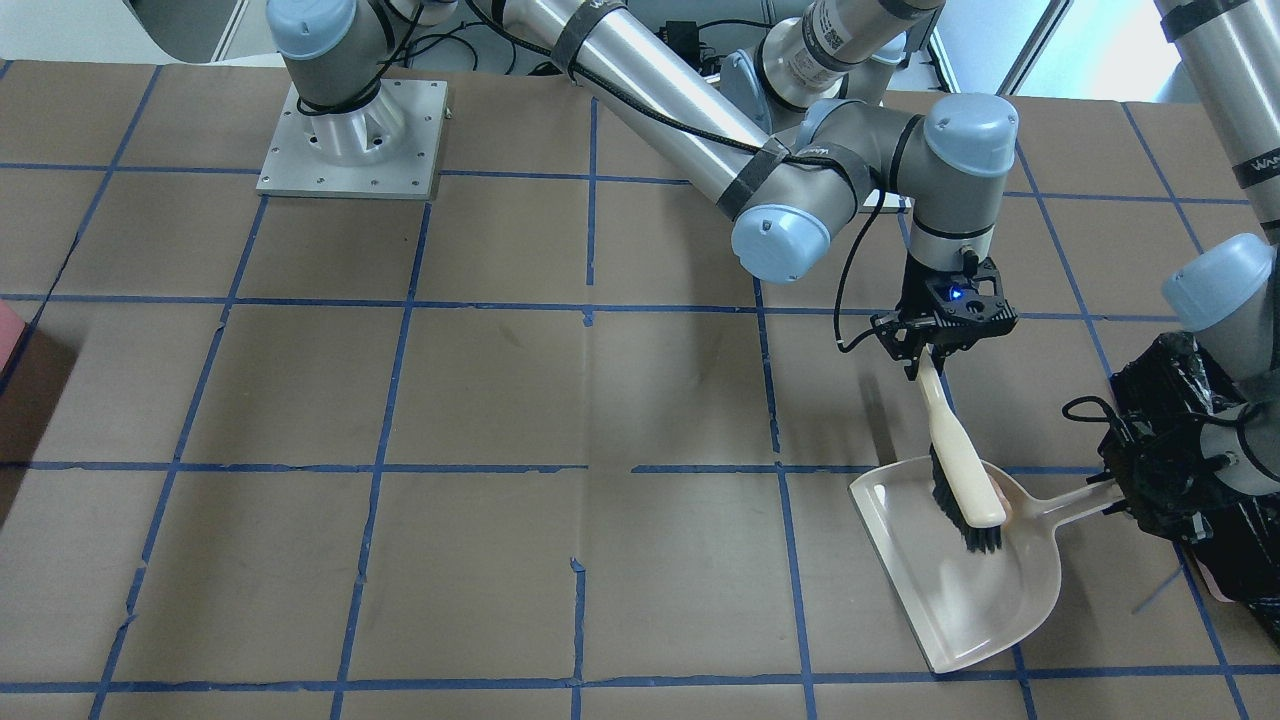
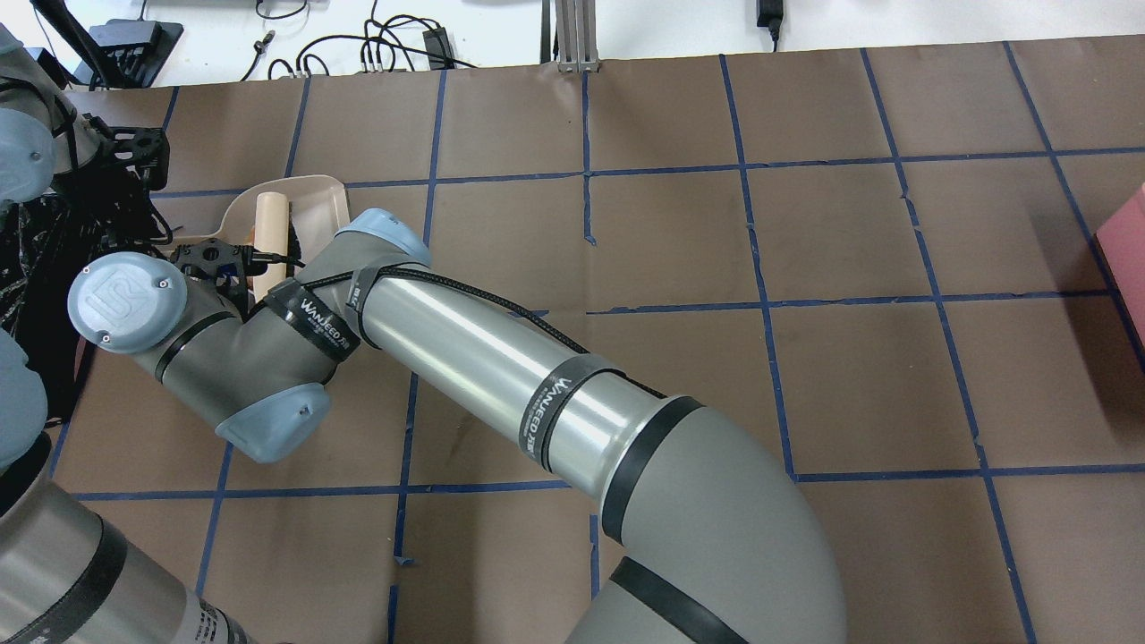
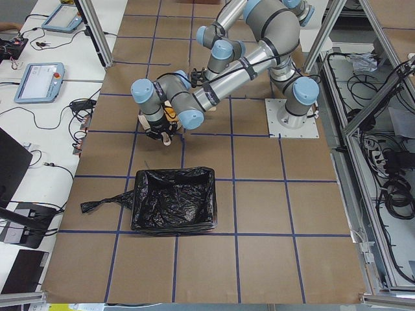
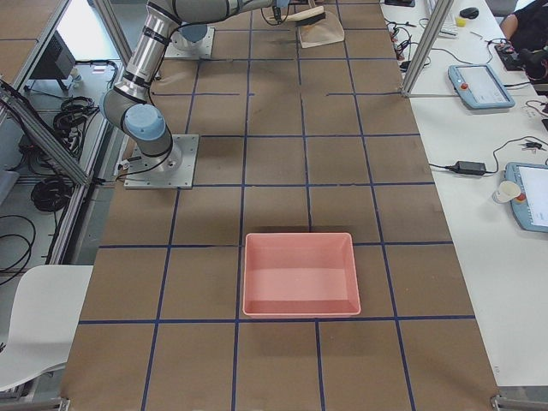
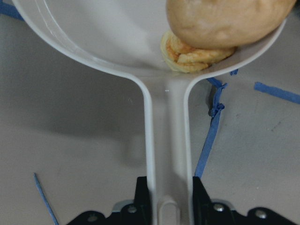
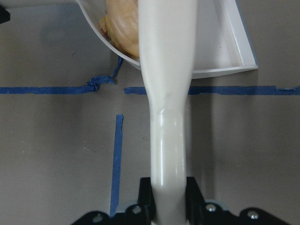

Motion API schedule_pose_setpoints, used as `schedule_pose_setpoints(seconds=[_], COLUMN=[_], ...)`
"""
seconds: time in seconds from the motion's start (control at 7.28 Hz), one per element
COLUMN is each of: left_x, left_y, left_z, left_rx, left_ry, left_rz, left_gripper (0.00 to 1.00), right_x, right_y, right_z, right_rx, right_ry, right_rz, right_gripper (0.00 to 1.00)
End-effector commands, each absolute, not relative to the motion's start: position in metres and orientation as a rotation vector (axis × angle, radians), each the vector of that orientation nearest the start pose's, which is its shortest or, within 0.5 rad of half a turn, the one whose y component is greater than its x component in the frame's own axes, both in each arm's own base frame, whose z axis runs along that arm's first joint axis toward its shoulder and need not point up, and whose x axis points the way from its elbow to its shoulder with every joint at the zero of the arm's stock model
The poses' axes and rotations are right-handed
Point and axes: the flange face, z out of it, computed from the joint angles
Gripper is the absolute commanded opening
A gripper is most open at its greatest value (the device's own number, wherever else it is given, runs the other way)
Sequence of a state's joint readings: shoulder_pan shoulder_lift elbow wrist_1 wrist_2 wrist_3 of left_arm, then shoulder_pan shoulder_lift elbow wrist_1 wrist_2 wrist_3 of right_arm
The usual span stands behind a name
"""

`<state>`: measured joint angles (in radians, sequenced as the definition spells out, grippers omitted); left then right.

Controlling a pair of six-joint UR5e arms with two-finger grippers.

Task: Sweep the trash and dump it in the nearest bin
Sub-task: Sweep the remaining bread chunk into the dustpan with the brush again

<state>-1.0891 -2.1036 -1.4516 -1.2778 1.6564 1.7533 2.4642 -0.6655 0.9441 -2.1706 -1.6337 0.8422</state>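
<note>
At the brown, blue-taped counter (image 1: 500,400), my left hand (image 5: 171,199) grips the cream plastic dustpan (image 1: 965,595), my right hand (image 6: 168,199) the cream-handled brush (image 1: 962,465).

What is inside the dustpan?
At the back of the dustpan, near its handle, sit a tan potato-like lump and one pale chunk with orange crust. The brush lies over that corner, so anything beneath it is hidden.

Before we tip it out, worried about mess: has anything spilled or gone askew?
Nothing spilled: the trash sits in the dustpan by its handle. Only the blue tape beside it is torn and bunched.
</note>
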Motion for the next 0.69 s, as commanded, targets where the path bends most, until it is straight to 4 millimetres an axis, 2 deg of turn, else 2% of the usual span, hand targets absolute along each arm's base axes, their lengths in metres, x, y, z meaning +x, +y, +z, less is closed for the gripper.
schedule_pose_setpoints(seconds=[0.0, 0.27, 0.55], left_x=[0.196, 0.196, 0.196], left_y=[-0.644, -0.644, -0.644], left_z=[0.26, 0.261, 0.261], left_rx=[1.911, 1.9, 1.9], left_ry=[2.575, 2.581, 2.581], left_rz=[0.207, 0.209, 0.209], left_gripper=[0.03, 0.03, 0.03], right_x=[0.705, 0.692, 0.691], right_y=[-0.469, -0.491, -0.494], right_z=[0.249, 0.235, 0.226], right_rx=[-0.06, -0.032, -0.027], right_ry=[2.927, 2.945, 2.955], right_rz=[-0.375, -0.366, -0.358], right_gripper=[0.08, 0.08, 0.08])
